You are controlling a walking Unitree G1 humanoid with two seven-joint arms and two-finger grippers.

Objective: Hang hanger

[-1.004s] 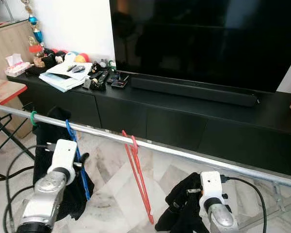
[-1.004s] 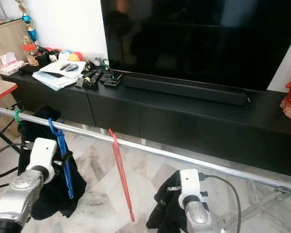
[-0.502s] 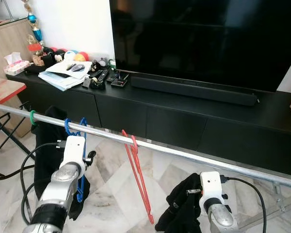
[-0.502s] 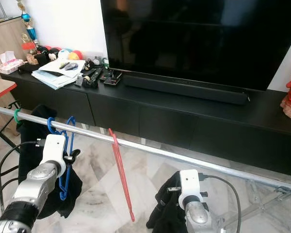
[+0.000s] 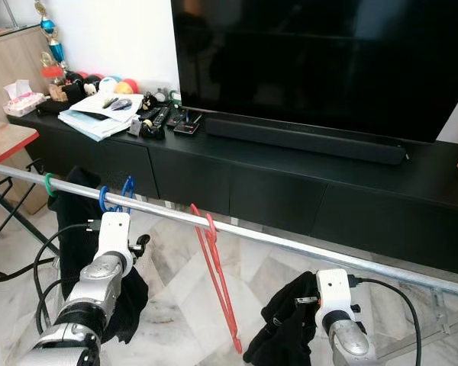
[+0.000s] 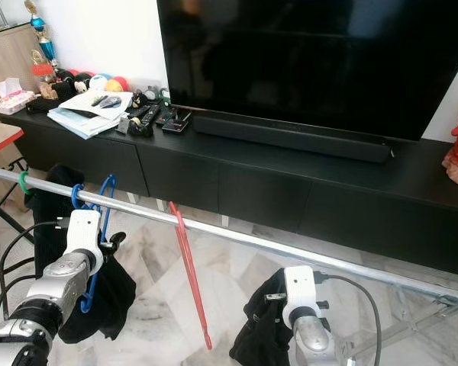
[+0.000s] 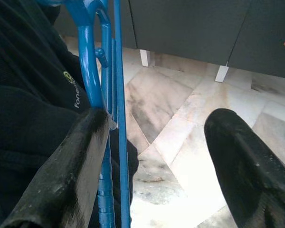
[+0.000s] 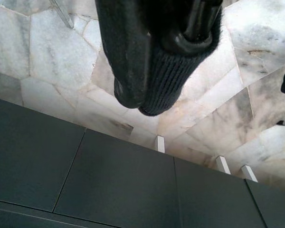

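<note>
A blue hanger (image 5: 105, 200) hangs by its hook on the silver rail (image 5: 290, 242), in front of a black garment (image 5: 76, 221) that drapes from the rail. My left gripper (image 7: 159, 123) is open just below the rail. One of its fingers (image 7: 71, 171) rests against the blue hanger (image 7: 92, 80), and the other stands well apart over the floor. A red hanger (image 5: 217, 282) hangs further right on the rail. My right gripper (image 8: 166, 28) is low under the rail, shut on a black knit garment (image 5: 286, 328).
A long black TV cabinet (image 5: 275, 191) with a large TV (image 5: 320, 61) stands behind the rail. Papers, remotes and toys (image 5: 114, 110) clutter its left end. A green hook (image 5: 46, 184) sits at the rail's left end. Marble floor (image 5: 175, 305) lies below.
My left arm has moved right along the rail and nearer to it. The blue hanger has turned from edge-on to partly face-on. The right arm and its garment have stayed put.
</note>
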